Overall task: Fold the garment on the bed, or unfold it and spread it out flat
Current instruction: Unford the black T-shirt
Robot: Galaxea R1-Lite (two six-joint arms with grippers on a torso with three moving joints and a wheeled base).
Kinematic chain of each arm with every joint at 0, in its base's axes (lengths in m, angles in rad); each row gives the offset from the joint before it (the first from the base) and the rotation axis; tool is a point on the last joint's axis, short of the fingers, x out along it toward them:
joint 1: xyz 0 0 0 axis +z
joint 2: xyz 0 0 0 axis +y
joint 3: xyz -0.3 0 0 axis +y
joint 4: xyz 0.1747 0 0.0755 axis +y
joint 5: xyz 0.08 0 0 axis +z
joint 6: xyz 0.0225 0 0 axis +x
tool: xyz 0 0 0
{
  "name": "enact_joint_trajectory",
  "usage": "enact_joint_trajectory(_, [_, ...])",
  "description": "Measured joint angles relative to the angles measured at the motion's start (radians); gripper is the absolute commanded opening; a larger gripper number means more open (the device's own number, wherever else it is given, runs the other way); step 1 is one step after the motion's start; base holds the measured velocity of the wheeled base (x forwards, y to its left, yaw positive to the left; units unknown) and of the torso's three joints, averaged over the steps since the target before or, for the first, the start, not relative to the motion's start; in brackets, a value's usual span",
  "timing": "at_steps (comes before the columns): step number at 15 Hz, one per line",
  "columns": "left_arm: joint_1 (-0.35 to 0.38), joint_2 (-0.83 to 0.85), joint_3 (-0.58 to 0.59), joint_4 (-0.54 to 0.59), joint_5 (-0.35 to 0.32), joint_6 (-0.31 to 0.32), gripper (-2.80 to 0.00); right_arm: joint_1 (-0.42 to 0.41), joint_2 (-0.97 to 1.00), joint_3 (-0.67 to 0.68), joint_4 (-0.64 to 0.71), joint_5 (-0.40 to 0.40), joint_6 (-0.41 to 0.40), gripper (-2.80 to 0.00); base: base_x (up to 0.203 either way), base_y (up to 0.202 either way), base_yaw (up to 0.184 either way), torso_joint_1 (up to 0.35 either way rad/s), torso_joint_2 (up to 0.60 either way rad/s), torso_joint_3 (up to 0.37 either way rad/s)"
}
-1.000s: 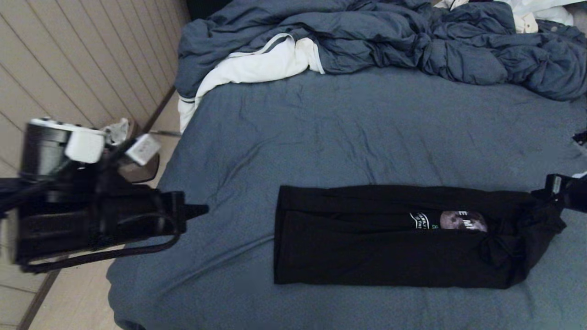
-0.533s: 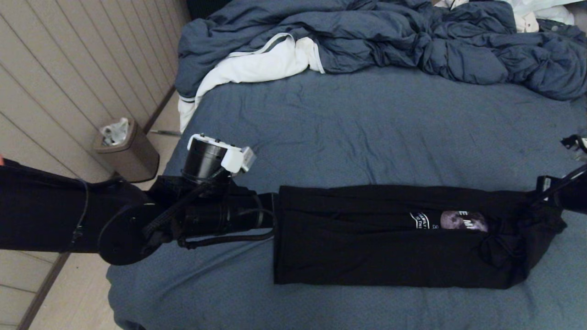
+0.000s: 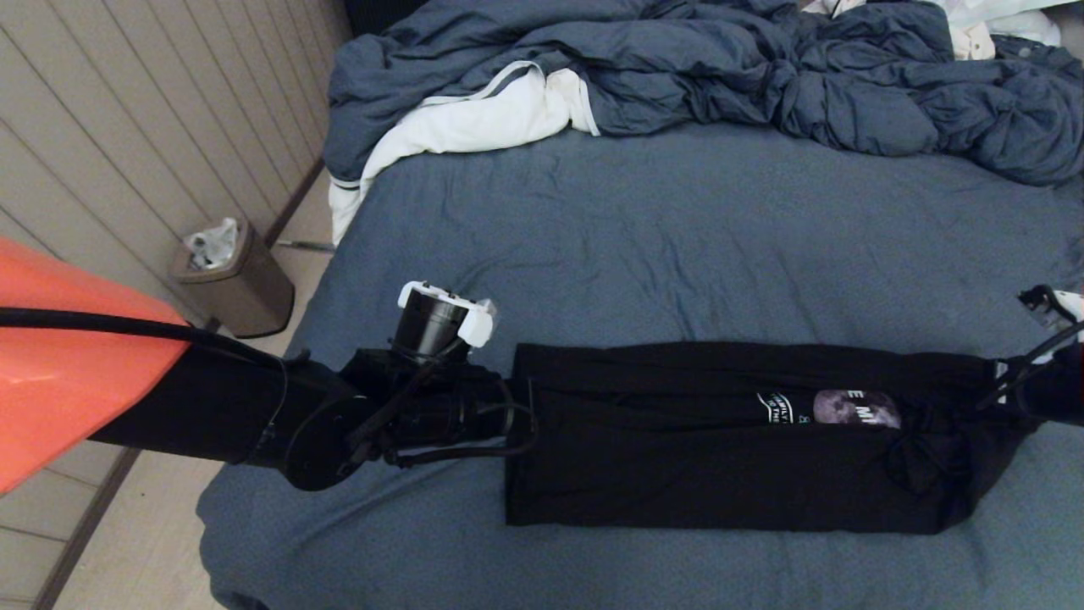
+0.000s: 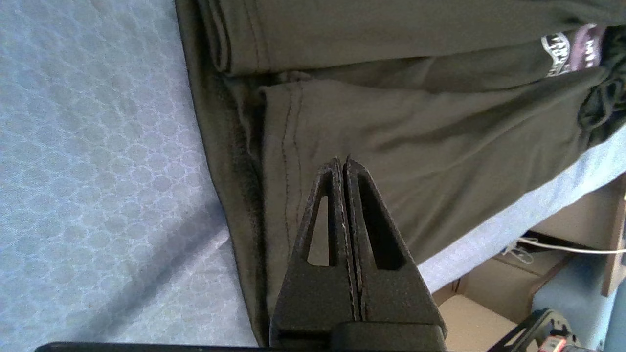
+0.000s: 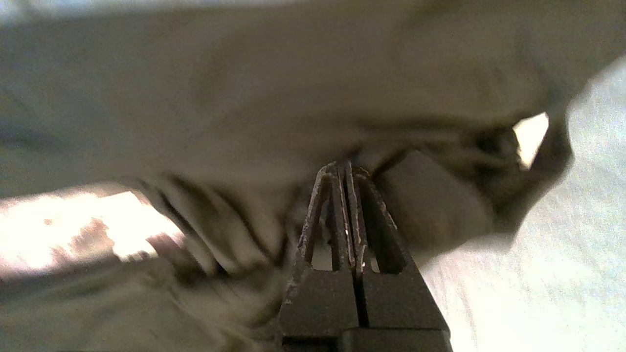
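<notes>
The garment (image 3: 728, 440), a black T-shirt folded into a long narrow band, lies on the near part of the bed (image 3: 677, 237), its long axis running across the bed from the robot's left to its right. A sliver of the moon print and white lettering shows toward the right end, where the cloth bunches into a knot of folds; the left end is a clean, square hem edge.

The left gripper (image 4: 342, 164) sits at that hem end, pointing along the shirt's length, with its jaws clenched and empty; in the left wrist view the tips lie over the shirt's lower layer, just inside the hem, though whether they press on it I cannot tell. The right gripper (image 5: 345, 168) is at the bunched end, jaws also clenched, its tips against the crumpled cloth; no fold is visibly caught between them.

So each arm has one end of the band, and the shirt stretches away from both along its long axis. The next fold likely brings one end over toward the other, which first needs the jaws released.

Beyond the shirt, a rumpled duvet (image 3: 677, 76) and a white cloth (image 3: 474, 119) lie at the far side of the bed.
</notes>
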Motion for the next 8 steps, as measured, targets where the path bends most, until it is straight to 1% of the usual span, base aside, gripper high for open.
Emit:
enact_joint_trajectory(2, [0.000, 0.008, -0.001, 0.000, 0.000, -0.001, -2.80, -0.025, -0.026, 0.046, -0.001, 0.000, -0.025, -2.80, 0.000, 0.000, 0.000, 0.000, 0.00, 0.000])
enact_joint_trajectory(4, [0.000, 0.010, 0.003, 0.000, 0.000, -0.002, -2.80, -0.078, -0.056, 0.104, -0.014, 0.002, -0.080, -2.80, 0.000, 0.000, 0.000, 0.000, 0.00, 0.000])
enact_joint_trajectory(6, [0.000, 0.006, 0.005, 0.000, -0.001, -0.002, -2.80, -0.138, -0.065, 0.162, -0.072, 0.005, -0.143, -2.80, 0.000, 0.000, 0.000, 0.000, 0.00, 0.000])
enact_joint_trajectory(8, [0.001, 0.003, 0.009, 0.000, -0.001, -0.002, -2.80, -0.193, -0.050, 0.219, -0.138, 0.008, -0.173, -2.80, 0.000, 0.000, 0.000, 0.000, 0.00, 0.000])
